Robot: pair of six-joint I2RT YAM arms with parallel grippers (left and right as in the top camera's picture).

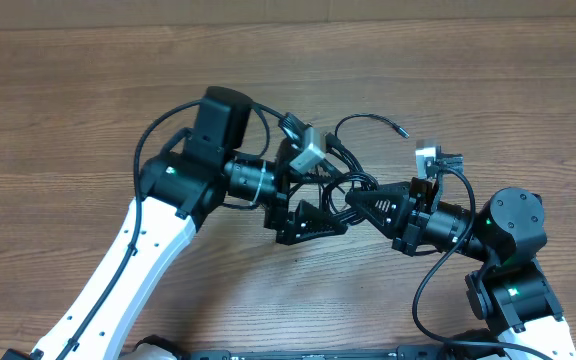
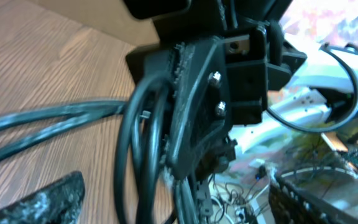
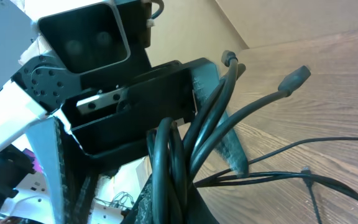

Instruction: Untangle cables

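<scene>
The cables point(image 1: 351, 176) are thin black cords bunched in a tangle between my two grippers at mid-table; one plug end point(image 1: 400, 130) sticks out to the back right. My right gripper point(image 1: 356, 204) is shut on a bundle of loops, seen in the right wrist view point(image 3: 178, 198) with the cables point(image 3: 166, 155) running up from its jaws and plug ends point(image 3: 297, 77) fanning out over the wood. My left gripper point(image 1: 313, 208) faces it. In the left wrist view its fingers point(image 2: 179, 202) are spread wide apart, with cable loops point(image 2: 135, 143) passing between them, untouched.
The wooden table point(image 1: 88, 110) lies under everything. The left arm point(image 1: 158, 230) reaches in from the lower left and the right arm point(image 1: 508, 240) from the lower right; their thicker black wires arch over them. The table's front edge point(image 1: 298, 352) is near.
</scene>
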